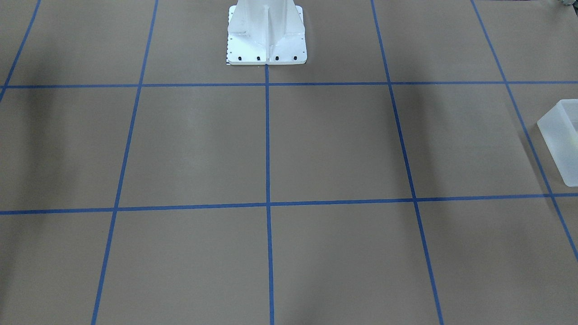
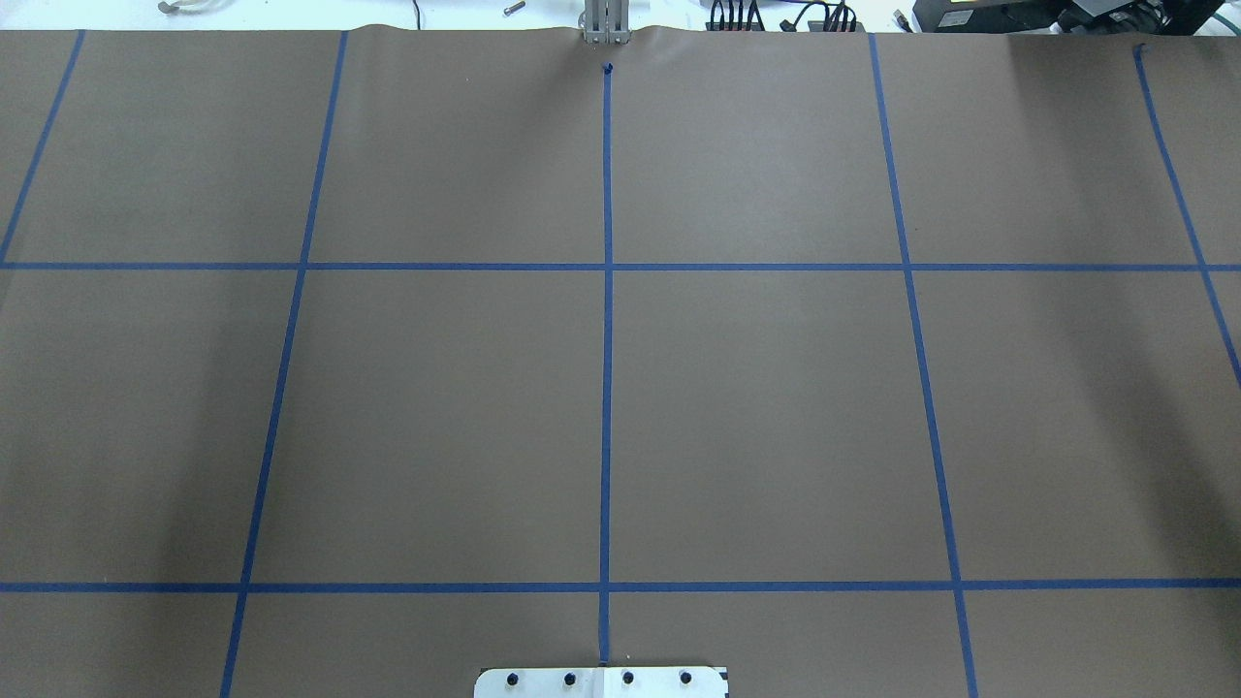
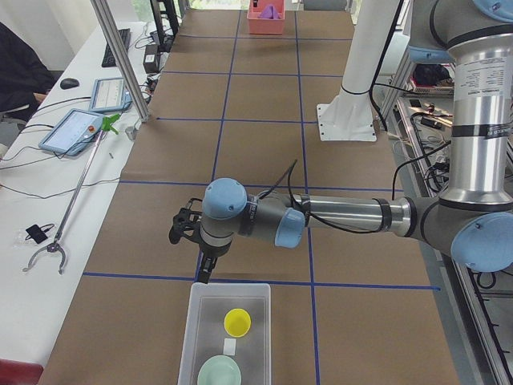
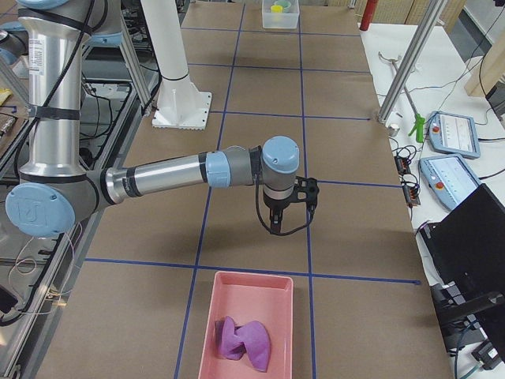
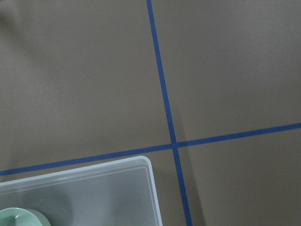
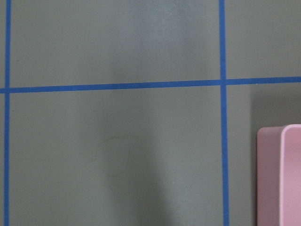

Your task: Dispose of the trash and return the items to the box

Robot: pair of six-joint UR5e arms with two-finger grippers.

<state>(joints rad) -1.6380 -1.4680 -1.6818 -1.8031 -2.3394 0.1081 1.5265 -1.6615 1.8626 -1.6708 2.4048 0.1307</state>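
The frosted white box (image 3: 227, 337) stands at the table end on my left. The yellow cup (image 3: 236, 322) and the mint-green bowl (image 3: 220, 372) sit inside it, with a small white scrap (image 3: 230, 346) between them. The box also shows in the front view (image 1: 562, 140), in the right view (image 4: 280, 14), and in the left wrist view (image 5: 94, 188) with the bowl's edge (image 5: 19, 217). My left gripper (image 3: 202, 269) hangs just beyond the box's far rim. My right gripper (image 4: 274, 227) hangs above the table short of the pink tray. Both grippers are open.
A pink tray (image 4: 248, 332) holding a purple cloth (image 4: 243, 341) stands at the table end on my right; its corner shows in the right wrist view (image 6: 282, 174). A white post stands midway along my edge of the table. Tablets and a reacher tool lie on the operators' side bench (image 3: 76, 128).
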